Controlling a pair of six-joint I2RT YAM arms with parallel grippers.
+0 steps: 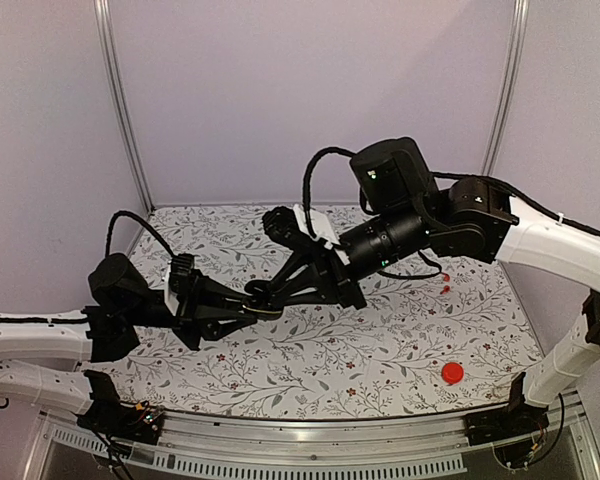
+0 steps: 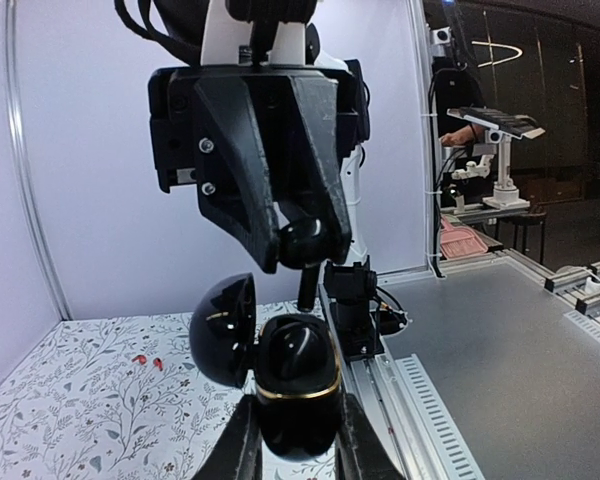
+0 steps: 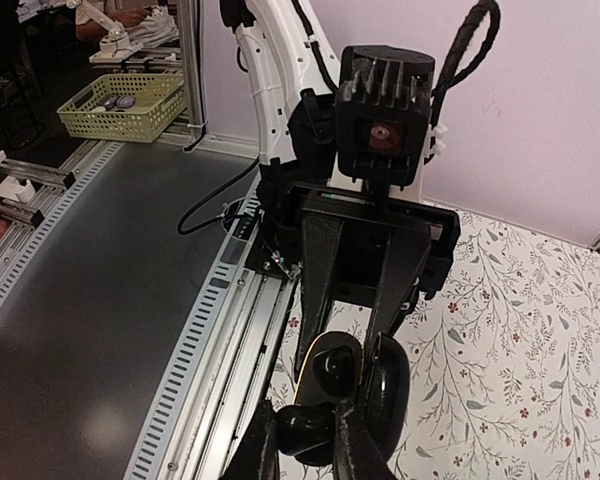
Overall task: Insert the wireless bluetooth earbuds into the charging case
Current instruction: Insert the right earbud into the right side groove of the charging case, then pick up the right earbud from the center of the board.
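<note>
The charging case (image 2: 298, 385) is glossy black with a gold rim, and my left gripper (image 2: 298, 440) is shut on its base. It is held above the table, with its lid (image 2: 223, 330) swung open to the left. One dark earbud (image 2: 300, 345) appears to sit inside the case. Just above the opening hangs a second black earbud (image 2: 305, 243), with my right gripper (image 2: 302, 250) shut on it. The right wrist view shows this earbud (image 3: 308, 432) between my fingers, close in front of the open case (image 3: 340, 375). In the top view both grippers meet at the case (image 1: 263, 300), left of the table's middle.
A flat red disc (image 1: 452, 373) lies near the front right of the floral tablecloth (image 1: 380, 340). Two tiny red pieces (image 1: 446, 283) lie at the right, behind the right arm. A metal rail (image 3: 250, 330) runs along the table's near edge.
</note>
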